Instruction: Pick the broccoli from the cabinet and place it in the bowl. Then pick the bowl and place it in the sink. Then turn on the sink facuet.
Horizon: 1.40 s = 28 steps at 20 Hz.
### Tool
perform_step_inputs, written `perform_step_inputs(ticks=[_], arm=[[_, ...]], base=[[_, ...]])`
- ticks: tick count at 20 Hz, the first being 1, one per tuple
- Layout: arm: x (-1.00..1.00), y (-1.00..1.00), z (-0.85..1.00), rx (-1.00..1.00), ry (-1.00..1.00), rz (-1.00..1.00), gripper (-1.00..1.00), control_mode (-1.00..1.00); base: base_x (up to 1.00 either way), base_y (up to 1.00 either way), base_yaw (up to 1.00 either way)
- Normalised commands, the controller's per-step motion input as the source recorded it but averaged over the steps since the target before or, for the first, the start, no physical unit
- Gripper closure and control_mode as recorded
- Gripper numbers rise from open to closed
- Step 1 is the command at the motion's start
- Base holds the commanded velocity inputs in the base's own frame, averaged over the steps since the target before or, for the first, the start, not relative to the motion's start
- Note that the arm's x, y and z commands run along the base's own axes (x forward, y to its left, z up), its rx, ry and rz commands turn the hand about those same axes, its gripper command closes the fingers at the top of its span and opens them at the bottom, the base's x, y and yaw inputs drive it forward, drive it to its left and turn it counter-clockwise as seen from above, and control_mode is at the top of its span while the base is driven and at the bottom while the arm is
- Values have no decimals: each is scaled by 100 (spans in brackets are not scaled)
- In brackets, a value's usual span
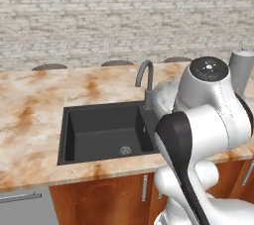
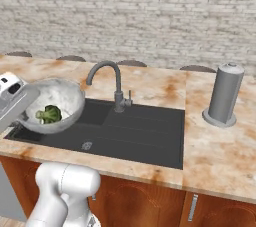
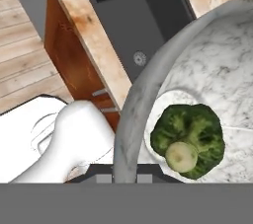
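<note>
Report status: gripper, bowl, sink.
Gripper shut on bowl rim. Broccoli inside bowl, carried over sink middle. Basin bare; faucet stands beside bowl, not touching.

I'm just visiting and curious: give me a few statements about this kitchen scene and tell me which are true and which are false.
1. The small dark green lumpy broccoli lies inside the round whitish-grey mottled bowl. True.
2. The bowl rests on the floor of the wide black sink basin. False: it is held up over the sink's middle, the gripper shut on its rim.
3. Water runs from the slim grey gooseneck faucet. False: no water shows.
4. A fat grey upright cylinder stands on the marbled counter to the right of the sink. True.
5. The sink holds dirty plates. False: only its drain shows.
</note>
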Motion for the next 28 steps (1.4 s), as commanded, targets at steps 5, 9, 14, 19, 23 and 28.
perform_step_inputs(ticks=[5,9,14,19,23,28], arm=[[5,78,-53,0,12,0,100,-100],[51,64,-63,0,12,0,100,-100],[98,19,-43,0,4,0,100,-100],[91,0,-35,0,0,0,100,-100],[73,10,-63,-1,0,0,100,-100],[79,15,-58,0,0,0,100,-100]], base=[[0,0,0],[0,0,0],[0,0,0],[0,0,0],[0,0,0],[0,0,0]])
